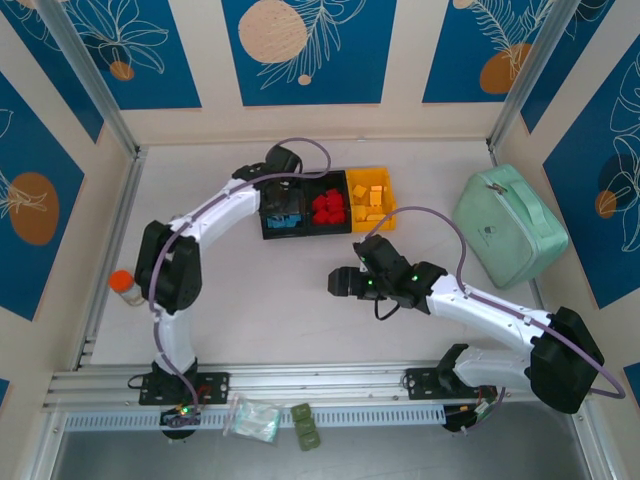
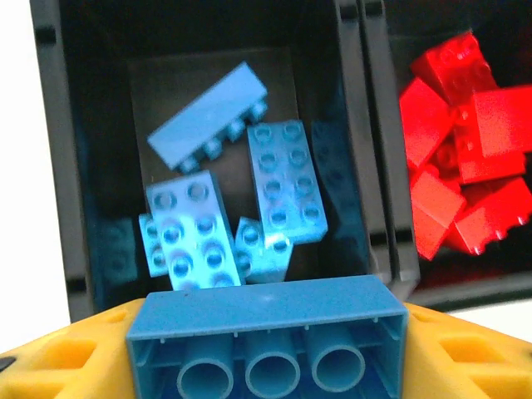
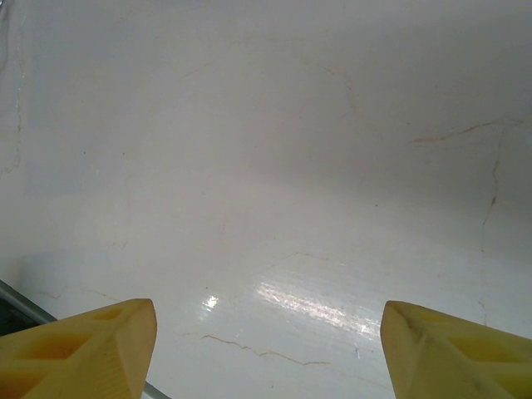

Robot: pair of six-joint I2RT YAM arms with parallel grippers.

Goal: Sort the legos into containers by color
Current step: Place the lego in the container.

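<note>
- Containers [image 1: 330, 233], top view: your left gripper [image 1: 283, 205] over the left black one, right gripper [image 1: 340, 282] over the table [image 1: 270, 320].
- Left wrist: jaws clamped on a blue brick [image 2: 266, 320] above blue legos [image 2: 287, 179]; red legos [image 2: 461, 141] alongside.
- Right wrist: jaws apart, holding nothing.

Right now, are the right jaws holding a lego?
No, the right jaws stand apart over the white table with nothing between them.

walls [image 1: 310, 122]: beige, blue leaf-print panels [image 1: 310, 70] | tabletop [image 1: 280, 300]: white, glossy | rail [image 1: 320, 385]: aluminium, near edge
</note>
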